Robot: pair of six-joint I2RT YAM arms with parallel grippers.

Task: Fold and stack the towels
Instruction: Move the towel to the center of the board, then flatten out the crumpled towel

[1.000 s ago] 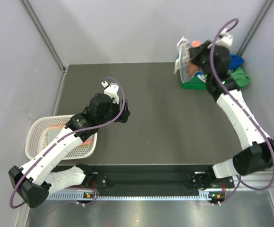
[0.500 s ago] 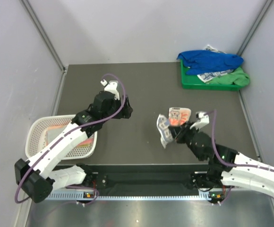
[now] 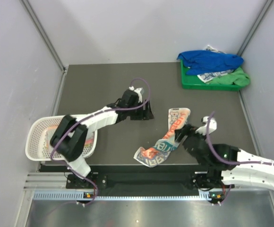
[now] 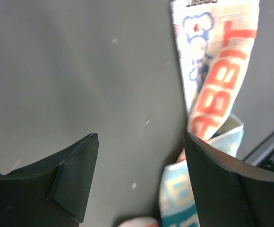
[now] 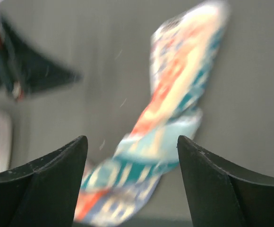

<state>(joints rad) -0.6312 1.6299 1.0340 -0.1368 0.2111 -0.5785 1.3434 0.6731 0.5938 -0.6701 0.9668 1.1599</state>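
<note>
A teal, orange and white lettered towel (image 3: 164,142) lies on the dark table (image 3: 99,90) as a long twisted strip, free of both grippers. My right gripper (image 3: 183,135) is open just right of its middle; in the right wrist view the towel (image 5: 172,113) lies below and ahead of the open gripper (image 5: 132,144). My left gripper (image 3: 145,112) is open just left of the strip's far end. In the left wrist view the towel (image 4: 217,85) runs past the right fingertip (image 4: 212,170) of the gripper (image 4: 140,139). A blue towel (image 3: 210,60) lies over a white printed towel (image 3: 213,75).
The green tray (image 3: 193,85) at the back right holds the blue and printed towels and a green towel (image 3: 241,78). A white mesh basket (image 3: 37,137) with folded cloth (image 3: 86,144) inside sits at the left edge, under the left arm. Grey walls close in three sides.
My right arm carried the lettered towel from the tray to the table's middle and opened, dropping it. The left arm swung right toward the towel, staying open.
</note>
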